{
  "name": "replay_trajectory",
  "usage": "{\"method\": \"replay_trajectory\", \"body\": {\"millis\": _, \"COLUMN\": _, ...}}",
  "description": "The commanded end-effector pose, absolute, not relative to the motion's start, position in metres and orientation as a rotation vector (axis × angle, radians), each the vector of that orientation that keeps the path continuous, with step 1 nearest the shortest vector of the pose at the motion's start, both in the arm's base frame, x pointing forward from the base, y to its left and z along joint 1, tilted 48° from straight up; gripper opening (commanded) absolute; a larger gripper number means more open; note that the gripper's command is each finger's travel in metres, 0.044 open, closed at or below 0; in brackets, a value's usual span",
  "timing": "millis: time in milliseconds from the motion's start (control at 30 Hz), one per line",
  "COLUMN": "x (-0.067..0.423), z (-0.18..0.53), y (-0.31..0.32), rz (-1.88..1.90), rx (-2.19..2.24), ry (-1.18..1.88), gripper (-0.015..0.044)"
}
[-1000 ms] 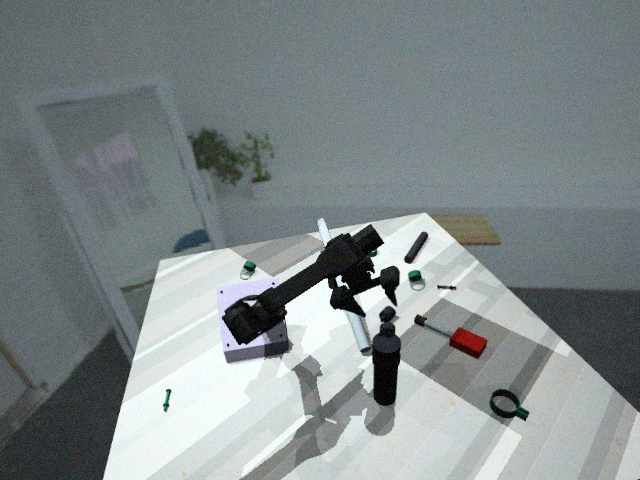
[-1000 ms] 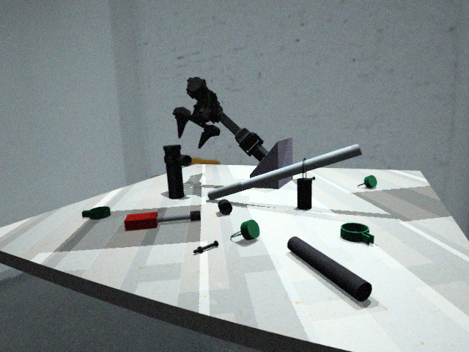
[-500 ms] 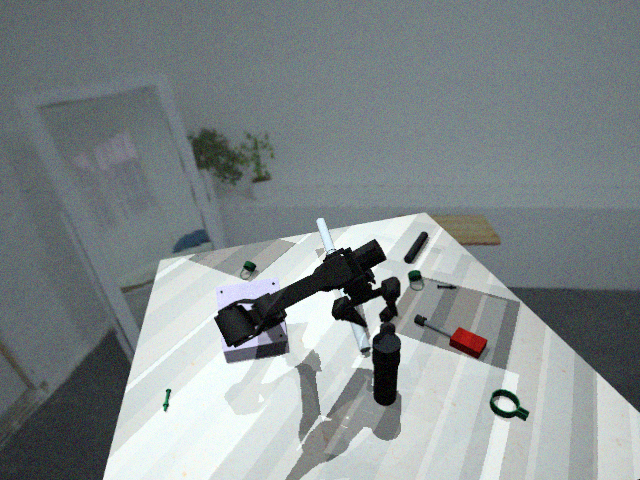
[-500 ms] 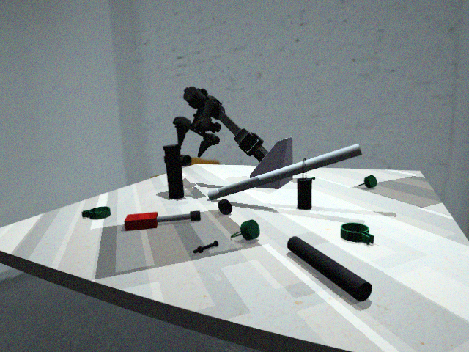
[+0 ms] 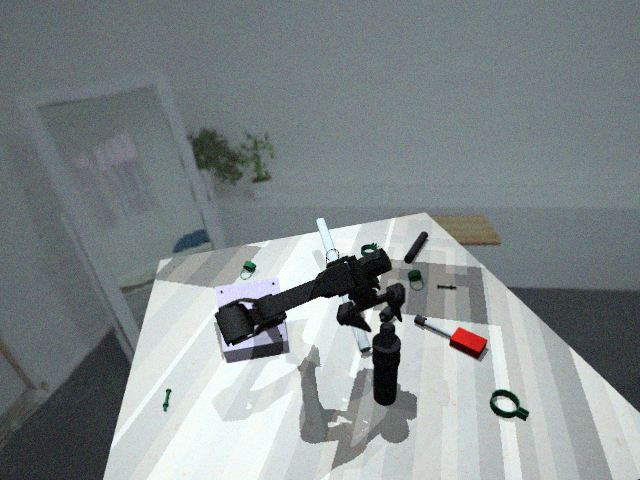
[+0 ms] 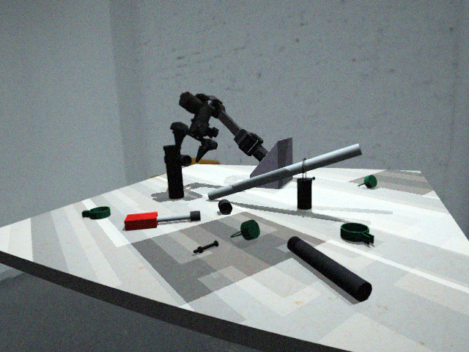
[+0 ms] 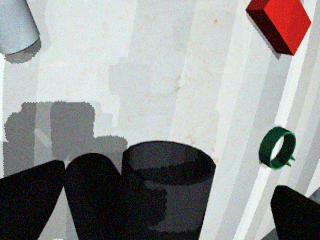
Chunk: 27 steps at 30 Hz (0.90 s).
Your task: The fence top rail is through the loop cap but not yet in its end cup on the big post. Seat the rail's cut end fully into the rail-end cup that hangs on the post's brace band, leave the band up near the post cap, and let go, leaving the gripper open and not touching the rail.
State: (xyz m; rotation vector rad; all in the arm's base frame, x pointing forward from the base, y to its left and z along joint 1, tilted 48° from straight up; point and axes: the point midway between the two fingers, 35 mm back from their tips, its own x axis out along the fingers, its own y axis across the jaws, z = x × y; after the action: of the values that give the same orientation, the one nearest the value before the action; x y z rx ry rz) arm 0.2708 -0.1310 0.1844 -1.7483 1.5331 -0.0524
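- Tabletop [image 6: 397,295]: white and grey stripes.
- Rail [image 6: 287,171]: pale grey.
- Big post [image 6: 174,174]: black.
- Block [image 6: 141,220]: red.
- Rings [image 6: 355,231]: dark green.

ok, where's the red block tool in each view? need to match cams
Top: red block tool right of centre, just right of the big post.
Exterior: lower left, in front of the post, handle pointing right.
Wrist: top right corner, handle running off the top edge.
Shared landmark: the grey top rail's cut end, also seen in exterior and wrist.
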Motion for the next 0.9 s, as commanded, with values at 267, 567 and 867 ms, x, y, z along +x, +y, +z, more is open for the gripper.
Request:
{"method": "replay_trajectory", "body": {"millis": 267, "x": 0.276, "z": 0.173, "y": -0.147, "rz": -0.041, "rx": -1.752, "ry": 1.538, "gripper": 0.044}}
{"method": "replay_trajectory", "body": {"millis": 567, "x": 0.279, "z": 0.168, "y": -0.16, "rz": -0.046, "rx": -1.757, "ry": 1.537, "gripper": 0.044}}
{"method": "replay_trajectory", "body": {"millis": 867, "x": 0.28, "z": 0.165, "y": -0.171, "rz": -0.053, "rx": -1.765, "ry": 1.535, "gripper": 0.044}}
